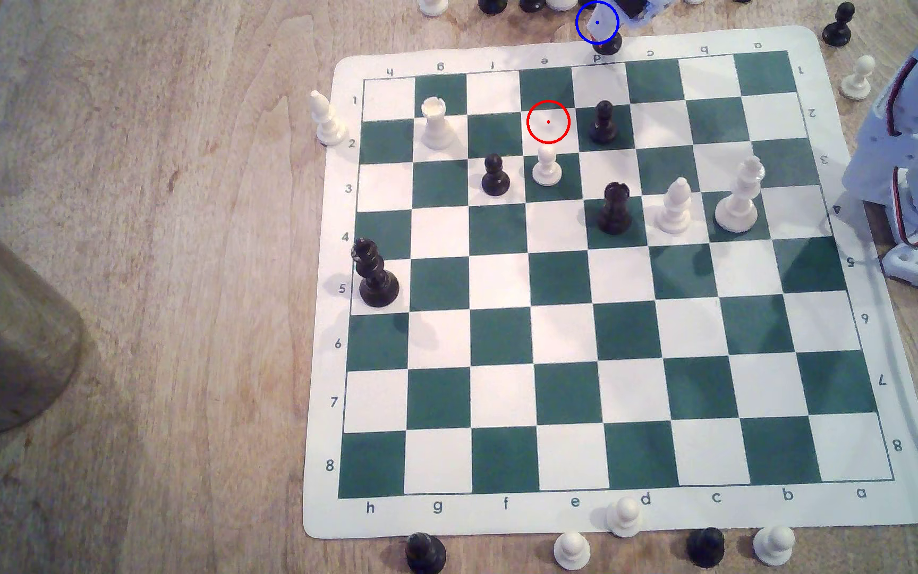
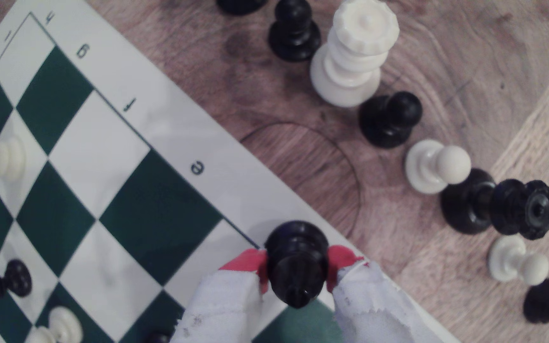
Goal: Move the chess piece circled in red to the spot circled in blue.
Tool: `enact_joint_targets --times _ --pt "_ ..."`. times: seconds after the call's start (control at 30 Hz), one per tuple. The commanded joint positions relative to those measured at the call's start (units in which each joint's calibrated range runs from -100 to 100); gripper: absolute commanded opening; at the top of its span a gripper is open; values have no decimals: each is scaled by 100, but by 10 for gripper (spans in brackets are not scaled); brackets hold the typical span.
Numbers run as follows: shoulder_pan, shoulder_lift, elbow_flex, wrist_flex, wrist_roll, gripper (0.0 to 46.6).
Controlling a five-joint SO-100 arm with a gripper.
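Observation:
The chess piece circled in red, a black bishop-like piece (image 2: 296,264), is between the red pads (image 2: 246,264) of my gripper (image 2: 296,273), which is shut on it. In the exterior view its dark base (image 1: 607,45) shows over the mat's far border by the letter d, under my white-wrapped gripper (image 1: 606,27). I cannot tell if the base touches the mat. The spot circled in blue (image 1: 584,25) is on bare wood just beyond that border, partly covered by the gripper. The red ring (image 1: 548,121) surrounds an empty white square.
Captured pieces line the wood past the far border: a white queen (image 2: 354,52), black pawns (image 2: 294,31), a white pawn (image 2: 436,165) and a black queen (image 2: 497,206). A black pawn (image 1: 604,122) stands near the held piece. The arm's base (image 1: 915,182) is at the exterior view's right.

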Motion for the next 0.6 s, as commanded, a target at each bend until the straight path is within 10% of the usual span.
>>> enact_joint_targets --times 0.0,0.57 --pt "69 59 -581 -196 20 3" --pt "233 297 -853 -531 190 3"
